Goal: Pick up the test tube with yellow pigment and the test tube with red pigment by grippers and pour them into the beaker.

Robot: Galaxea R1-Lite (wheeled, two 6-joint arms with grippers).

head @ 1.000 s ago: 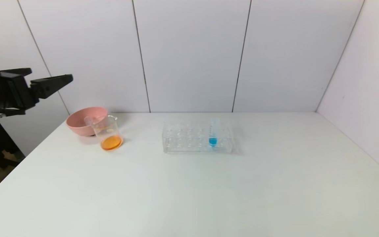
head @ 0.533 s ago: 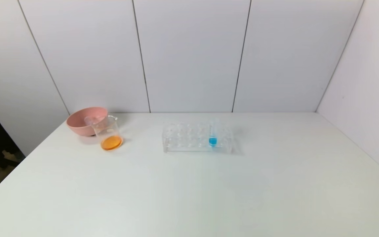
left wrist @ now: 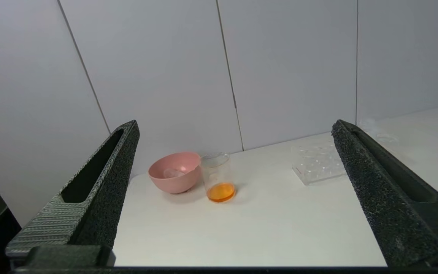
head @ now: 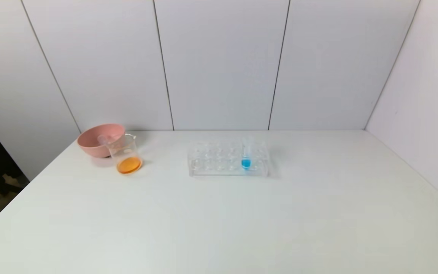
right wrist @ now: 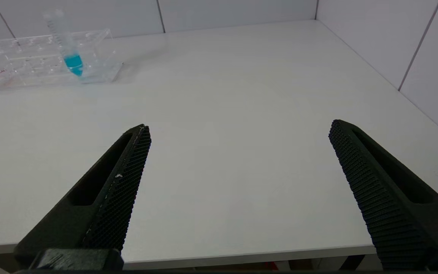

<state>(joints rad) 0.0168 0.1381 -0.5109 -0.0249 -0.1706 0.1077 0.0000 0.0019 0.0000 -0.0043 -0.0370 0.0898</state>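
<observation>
Beaker (head: 126,156) holds orange liquid at the table's (head: 219,220) far left, touching the pink bowl (head: 96,140). Left gripper (left wrist: 234,127) spread wide, pulled back off the table edge, well apart from the beaker. Right gripper (right wrist: 240,129) spread wide over the near edge. Rack (head: 228,158) holds only a blue tube (head: 246,156). A clear tube in the bowl is hard to make out.

It looks like a science lab: a clear tube rack (head: 227,159) and a glass beaker (head: 126,155) stand on a white table (head: 219,220).
</observation>
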